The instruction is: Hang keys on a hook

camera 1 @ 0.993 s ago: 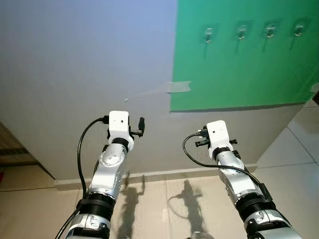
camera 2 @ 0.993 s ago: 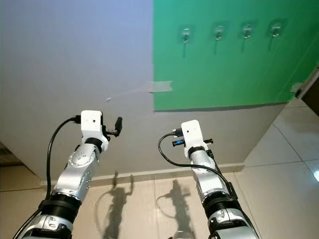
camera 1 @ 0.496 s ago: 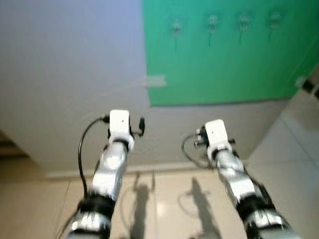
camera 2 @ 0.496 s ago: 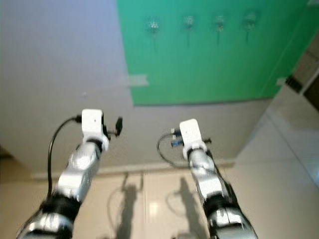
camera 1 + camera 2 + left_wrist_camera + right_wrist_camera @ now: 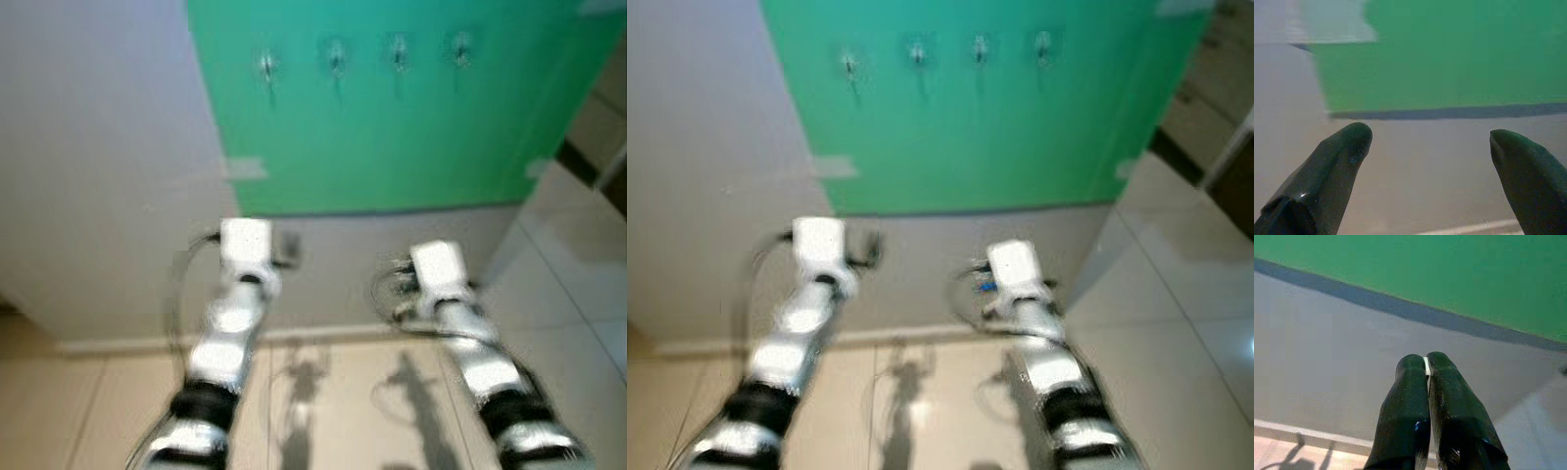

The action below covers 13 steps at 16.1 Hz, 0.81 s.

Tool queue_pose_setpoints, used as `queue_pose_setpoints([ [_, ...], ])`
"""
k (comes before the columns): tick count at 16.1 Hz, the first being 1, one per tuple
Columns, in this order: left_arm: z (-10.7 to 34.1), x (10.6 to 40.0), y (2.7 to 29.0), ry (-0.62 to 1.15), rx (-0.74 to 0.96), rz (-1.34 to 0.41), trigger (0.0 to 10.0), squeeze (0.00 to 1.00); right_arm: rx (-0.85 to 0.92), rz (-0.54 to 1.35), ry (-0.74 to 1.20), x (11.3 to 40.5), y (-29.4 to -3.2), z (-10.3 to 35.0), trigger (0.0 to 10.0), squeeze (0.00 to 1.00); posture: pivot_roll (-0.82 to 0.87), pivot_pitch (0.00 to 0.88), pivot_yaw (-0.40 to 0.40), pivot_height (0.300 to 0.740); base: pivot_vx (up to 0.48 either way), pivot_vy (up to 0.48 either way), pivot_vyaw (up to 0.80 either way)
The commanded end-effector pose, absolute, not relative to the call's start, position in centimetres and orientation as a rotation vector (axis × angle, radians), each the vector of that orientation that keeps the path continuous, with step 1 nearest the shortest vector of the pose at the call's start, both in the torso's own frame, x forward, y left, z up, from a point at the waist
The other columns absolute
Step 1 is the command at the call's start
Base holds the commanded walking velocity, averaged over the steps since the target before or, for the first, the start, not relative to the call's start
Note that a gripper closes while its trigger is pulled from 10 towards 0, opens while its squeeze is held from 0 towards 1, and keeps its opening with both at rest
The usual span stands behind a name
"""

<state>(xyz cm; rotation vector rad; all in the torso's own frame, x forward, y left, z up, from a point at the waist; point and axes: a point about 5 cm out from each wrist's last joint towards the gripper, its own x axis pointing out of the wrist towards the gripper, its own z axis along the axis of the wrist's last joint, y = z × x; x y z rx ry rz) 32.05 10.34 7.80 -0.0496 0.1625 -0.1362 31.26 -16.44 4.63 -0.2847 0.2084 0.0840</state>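
Now green panel [image 5: 392, 127] more central.

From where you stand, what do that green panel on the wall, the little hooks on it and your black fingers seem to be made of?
The green panel looks like matte paper or fabric sheet: flat, even colour, and pale tape at its edge. The hooks glint pale, perhaps metal or clear plastic; blur hides which. The left gripper's fingers look like smooth black plastic or rubber, with small highlights. The right gripper pinches a thin white sliver.

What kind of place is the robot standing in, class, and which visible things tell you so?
Probably an indoor room or hallway of a home: a tiled floor, a pale wall with a skirting board, and a green sheet taped to it carrying a row of four hooks.
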Motion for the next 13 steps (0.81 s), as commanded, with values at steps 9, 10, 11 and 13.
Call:
queue_pose_setpoints([
  [9, 8.4, 32.4, 12.2, 0.141, 0.004, -0.083, 10.0, 0.0, -0.271, 0.111, 0.17, 31.6, -15.2, 5.4, 0.0, 0.0, -0.21, 0.0, 0.061, 0.736, 0.29, 0.033, 0.0],
  [10, 8.5, 32.4, 12.4, 0.136, 0.015, -0.08, 10.0, 0.0, -0.272, 0.107, 0.165, 31.6, -15.4, 5.5, 0.0, 0.0, -0.21, 0.0, 0.061, 0.736, 0.0, 0.0, 0.0],
  [11, 9.9, 30.1, 15.6, 0.088, -0.014, -0.047, 10.0, 0.0, -0.252, 0.099, 0.094, 30.1, -17.0, 6.9, 0.0, 0.0, -0.2, 0.0, 0.059, 0.736, 0.0, 0.0, 0.0],
  [13, 10.4, 27.1, 18.7, 0.112, -0.013, -0.021, 10.0, 0.0, -0.246, 0.064, 0.072, 28.0, -19.0, 8.1, 0.0, 0.0, -0.2, 0.0, 0.054, 0.736, 0.0, 0.0, 0.0],
])
